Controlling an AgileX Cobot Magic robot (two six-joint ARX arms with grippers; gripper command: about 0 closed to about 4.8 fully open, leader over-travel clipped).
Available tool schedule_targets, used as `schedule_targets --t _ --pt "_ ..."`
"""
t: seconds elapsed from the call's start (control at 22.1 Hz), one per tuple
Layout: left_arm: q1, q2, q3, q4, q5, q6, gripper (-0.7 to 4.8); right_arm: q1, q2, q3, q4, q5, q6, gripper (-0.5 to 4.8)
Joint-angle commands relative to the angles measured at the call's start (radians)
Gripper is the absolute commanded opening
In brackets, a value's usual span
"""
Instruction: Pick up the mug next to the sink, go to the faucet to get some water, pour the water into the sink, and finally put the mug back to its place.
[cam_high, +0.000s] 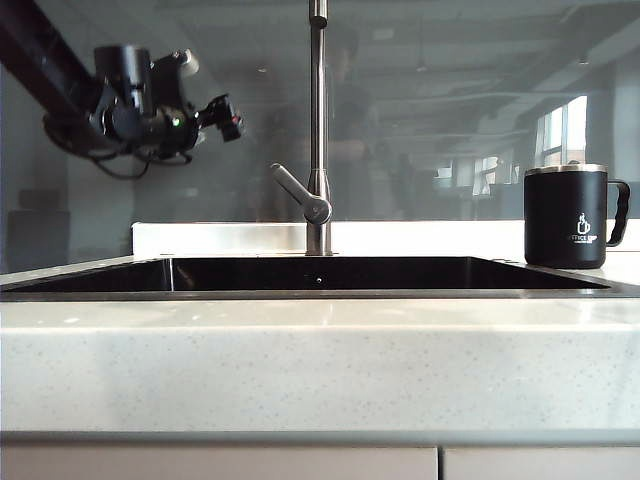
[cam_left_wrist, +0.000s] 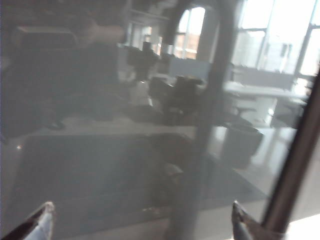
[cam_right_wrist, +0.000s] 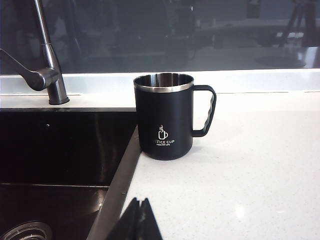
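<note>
Currently the mug (cam_high: 566, 217) sat upright on the white counter (cam_high: 300, 370), just beside the sink's (cam_high: 320, 275) right rim, handle pointing away from the basin. Nothing held it. Right wrist view showed the mug (cam_right_wrist: 164, 117) the same way, logo facing the camera, steel rim up, with the faucet (cam_right_wrist: 50, 65) off past the basin corner. Right gripper (cam_right_wrist: 140, 220) was well above the counter, back from the mug, fingers pressed together, empty. Left gripper (cam_high: 222, 115) hung high over the sink's left side, well apart from the faucet (cam_high: 318, 130), jaws spread wide, empty. Left wrist view was blurred; both fingertips (cam_left_wrist: 42, 220) showed far apart against the glass.
</note>
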Motion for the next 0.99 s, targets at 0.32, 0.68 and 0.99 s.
schedule_targets --t 0.32,0.68,0.99 --pt "-0.005 -0.254 0.004 -0.405 -0.014 0.044 4.58 0.002 -0.003 -0.003 0.017 0.003 -0.003 -0.06" --pt "-0.005 -0.557 0.003 -0.733 -0.223 0.058 0.98 0.002 -0.003 -0.003 0.017 0.003 -0.003 -0.06" --pt "-0.005 -0.798 0.003 -1.076 -0.396 0.169 -0.06 0.002 -0.003 -0.003 0.017 0.003 -0.003 -0.06"
